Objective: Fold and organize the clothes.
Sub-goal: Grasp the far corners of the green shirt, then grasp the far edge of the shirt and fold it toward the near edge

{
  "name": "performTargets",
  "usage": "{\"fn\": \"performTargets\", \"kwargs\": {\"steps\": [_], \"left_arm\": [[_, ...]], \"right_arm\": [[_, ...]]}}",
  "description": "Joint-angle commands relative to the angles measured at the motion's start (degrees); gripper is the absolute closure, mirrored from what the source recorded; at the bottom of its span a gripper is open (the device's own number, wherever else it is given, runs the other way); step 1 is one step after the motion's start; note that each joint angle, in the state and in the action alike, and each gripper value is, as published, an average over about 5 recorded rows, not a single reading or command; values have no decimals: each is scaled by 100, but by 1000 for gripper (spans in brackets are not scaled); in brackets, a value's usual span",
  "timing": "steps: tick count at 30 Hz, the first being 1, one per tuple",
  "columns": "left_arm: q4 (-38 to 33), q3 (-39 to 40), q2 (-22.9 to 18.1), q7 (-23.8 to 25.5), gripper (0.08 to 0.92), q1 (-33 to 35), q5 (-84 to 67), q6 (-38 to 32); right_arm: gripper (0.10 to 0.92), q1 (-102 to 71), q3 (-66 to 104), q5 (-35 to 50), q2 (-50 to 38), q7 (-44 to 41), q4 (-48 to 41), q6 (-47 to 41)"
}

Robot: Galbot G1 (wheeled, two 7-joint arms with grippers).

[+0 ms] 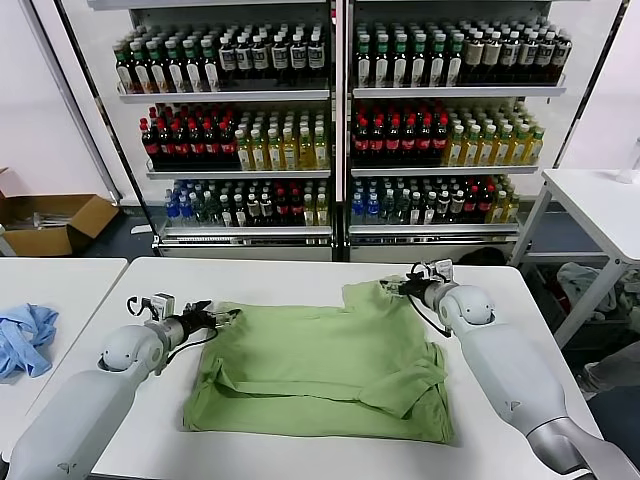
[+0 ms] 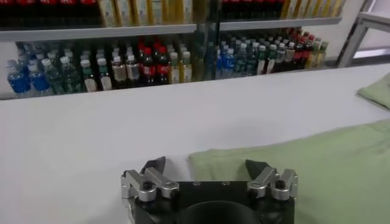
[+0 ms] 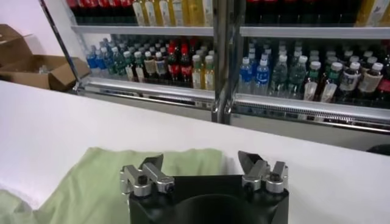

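A plain light green shirt (image 1: 320,365) lies spread on the white table (image 1: 270,280), partly folded, with its sleeves turned in. My left gripper (image 1: 222,318) is open at the shirt's far left corner, its fingers wide apart over the cloth edge (image 2: 286,164). My right gripper (image 1: 405,285) is open at the shirt's far right corner, fingers either side of the green cloth (image 3: 122,176). Neither holds the cloth. The checkered shirt is out of view.
A light blue cloth (image 1: 25,335) lies on a second table to the left. Drink coolers full of bottles (image 1: 330,120) stand behind the table. A cardboard box (image 1: 50,222) is on the floor at far left. Another white table (image 1: 600,205) stands at right.
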Motion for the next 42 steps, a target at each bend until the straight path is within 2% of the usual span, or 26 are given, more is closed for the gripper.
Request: {"fn": "performTargets", "kwargs": {"steps": [1,9,16,19,22,25,31,42], "left_arm": [[-57,48,-18,42,293,74,5,72],[-71,58,-16,82,527,84,-2,72],[-111,-5,-7,102,726,65,-55,-100],[-250,-61,8,90,813,74,-112,-240],[-501,-155,44,56,878,124,-153,-311],[-787,-270,105,14,903,213,-211,-316],[-1396,-571,297,-87,908,648,-320,-311],[-2696,-1486,881,-138,908,2006,-487,-302]], "right_arm": [[435,-212,-17,57,-91,25,294,-68],[643,-159,-10,193,-1,52,255,-85],[864,-122,47,350,12,68,436,-37],[913,-209,152,540,-36,152,750,-34],[918,-411,287,727,-142,285,1232,-48],[918,-774,526,1031,-282,472,1813,-98],[918,-1724,1133,1563,-630,876,3085,-191],[918,-3793,2547,2188,-1367,1227,4987,-128]]}}
